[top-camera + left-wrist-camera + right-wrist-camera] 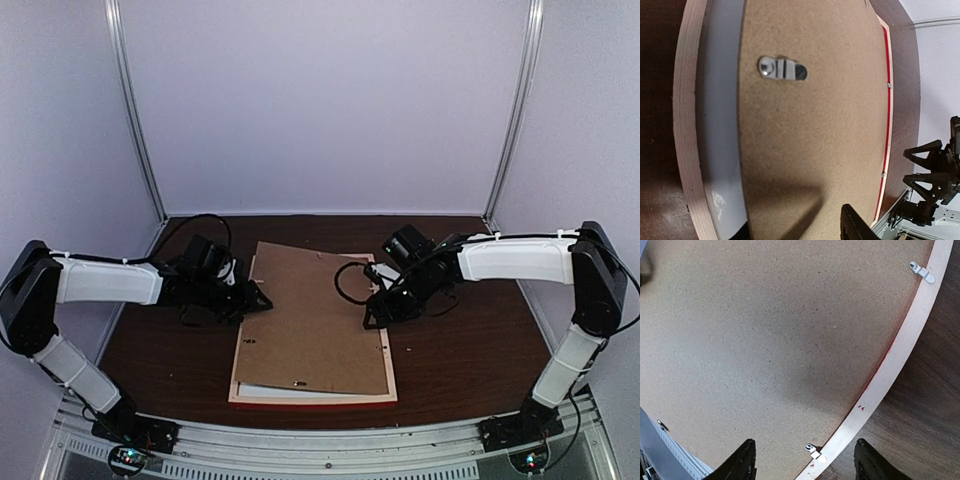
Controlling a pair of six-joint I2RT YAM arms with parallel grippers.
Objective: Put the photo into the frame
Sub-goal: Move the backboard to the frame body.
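Note:
The frame (315,402) lies face down on the table, red edge toward me, pale wood back rail (910,340) up. A brown backing board (315,310) rests askew on it. A white sheet (722,125) peeks out between the board (815,140) and the frame's wood side (687,125). The photo is hidden. My left gripper (258,298) is at the board's left edge, open, one finger (857,225) over the board. My right gripper (375,312) is open, straddling the right rail and a metal turn clip (812,450).
A metal hanger (782,69) is fixed to the board. More turn clips (922,272) sit along the rail. Dark wood table (470,350) lies on both sides, with white walls behind and an aluminium rail (330,445) at the near edge.

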